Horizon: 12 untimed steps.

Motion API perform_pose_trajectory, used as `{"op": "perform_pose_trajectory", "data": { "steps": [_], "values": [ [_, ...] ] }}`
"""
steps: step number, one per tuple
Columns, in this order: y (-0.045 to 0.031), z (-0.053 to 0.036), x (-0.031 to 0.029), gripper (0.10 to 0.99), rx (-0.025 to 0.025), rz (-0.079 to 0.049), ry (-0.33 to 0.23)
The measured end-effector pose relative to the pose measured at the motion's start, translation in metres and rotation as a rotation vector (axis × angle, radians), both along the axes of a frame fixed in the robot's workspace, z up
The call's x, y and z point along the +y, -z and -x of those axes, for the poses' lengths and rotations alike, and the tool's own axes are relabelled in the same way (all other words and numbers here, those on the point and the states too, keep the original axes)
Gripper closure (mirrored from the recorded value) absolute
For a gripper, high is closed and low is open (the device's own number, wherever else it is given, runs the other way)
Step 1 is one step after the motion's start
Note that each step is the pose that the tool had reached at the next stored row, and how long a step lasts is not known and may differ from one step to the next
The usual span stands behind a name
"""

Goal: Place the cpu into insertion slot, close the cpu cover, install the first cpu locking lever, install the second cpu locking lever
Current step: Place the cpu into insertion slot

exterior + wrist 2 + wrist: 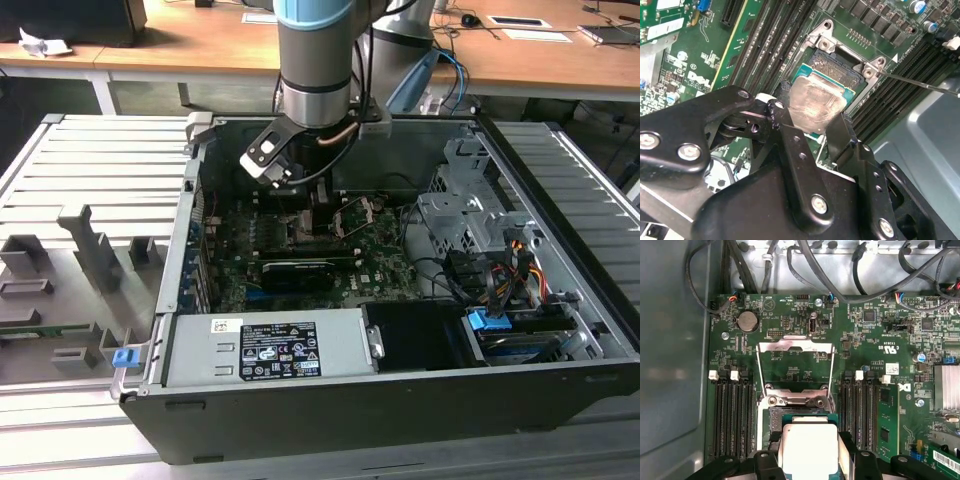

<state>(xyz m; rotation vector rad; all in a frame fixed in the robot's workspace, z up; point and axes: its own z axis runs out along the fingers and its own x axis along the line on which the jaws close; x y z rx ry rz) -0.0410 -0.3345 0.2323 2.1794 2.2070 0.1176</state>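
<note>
We see the claw (810, 119) gripping the cpu (817, 100) by two opposite edges, held flat over the insertion slot (842, 67). In the exterior view, the open cpu cover (358, 211) lies at three o'clock from the claw.

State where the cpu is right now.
In the second wrist view the cpu is held in the hand over the insertion slot, between the banks of long black memory slots.

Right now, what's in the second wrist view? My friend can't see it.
The gripper pinches the cpu between its black fingers, right over the insertion slot. Green circuit board with long black slots lies around it.
</note>
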Motion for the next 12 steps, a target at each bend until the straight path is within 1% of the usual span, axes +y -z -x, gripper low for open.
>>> {"op": "perform_pose_trajectory", "data": {
  "steps": [6,12],
  "values": [
    [0.0026,0.002,0.0011,0.557,0.0,0.0,0.003],
    [0.0061,0.003,0.0052,0.557,-0.0001,0.0,0.011]
  ]
}}
